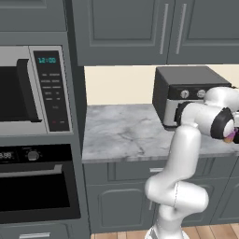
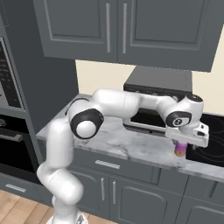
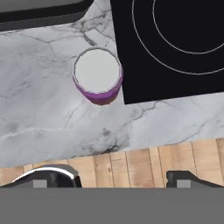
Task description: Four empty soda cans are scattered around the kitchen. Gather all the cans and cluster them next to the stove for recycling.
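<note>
Can (image 3: 97, 75), purplish-pink with a silver top, stands upright on the marble counter (image 3: 39, 109) just beside the stove (image 3: 175, 48), at that cooktop's front corner and near the counter's front edge. The gripper (image 3: 122, 179) hangs above it, jaws spread wide and empty. The toaster oven (image 2: 157, 98) sits behind.

Grey cabinets (image 1: 140, 28), marble counter (image 1: 121, 133), seemingly wooden floor (image 3: 131, 164).

1 can (image 3: 98, 75) (purple), 1 stove (image 3: 175, 43)
</note>
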